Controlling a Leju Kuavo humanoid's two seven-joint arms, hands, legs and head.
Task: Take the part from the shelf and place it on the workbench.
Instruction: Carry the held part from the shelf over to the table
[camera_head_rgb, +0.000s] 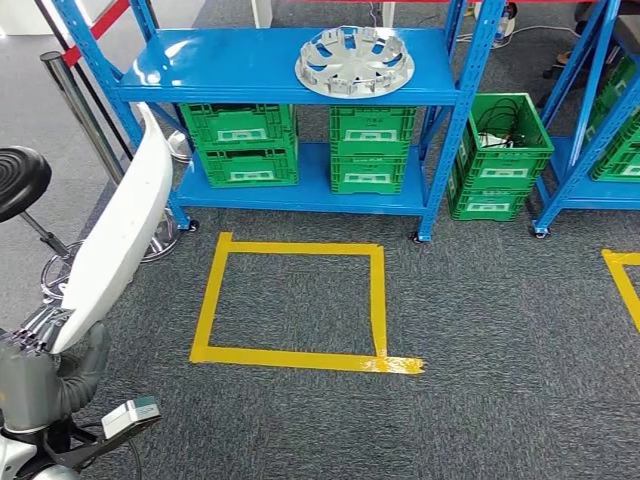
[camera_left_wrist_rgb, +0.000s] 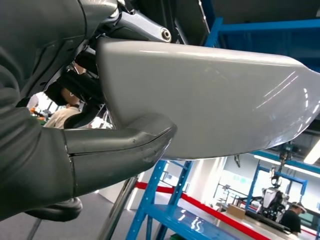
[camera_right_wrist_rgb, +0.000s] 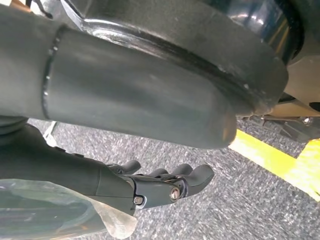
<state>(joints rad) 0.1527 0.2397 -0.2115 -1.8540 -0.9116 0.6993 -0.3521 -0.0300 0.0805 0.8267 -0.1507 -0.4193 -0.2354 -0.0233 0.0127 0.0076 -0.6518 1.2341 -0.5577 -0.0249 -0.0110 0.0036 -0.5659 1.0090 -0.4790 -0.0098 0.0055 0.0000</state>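
Head view: left hand is sitting at 8 o'clock of frame, gripping the low end of a long white curved panel. The panel is slanting up toward 1 o'clock, and its tip is overlapping the blue shelf edge. A silver wheel cover is lying flat on the top board, at 12 o'clock of frame. Green crates are standing stacked on the lower board; more green crates are sitting at their 3 o'clock. One open crate w/ black cables inside is sitting on another green crate past the shelf post, at 3 o'clock of those. A yellow tape square is lying on the grey carpet, mid frame. A black stool w/ chrome base is standing at 9 o'clock.

Left wrist view: thick grey thumb is pressing against the glossy panel, while the dark fingers are closing round the far side. So the hand is clamping it. Blue shelf posts are showing behind.

Right wrist view: right hand is hanging over the carpet, w/ dark fingers half-curled, lying side by side and holding nothing. Yellow tape is running across at 3 o'clock.
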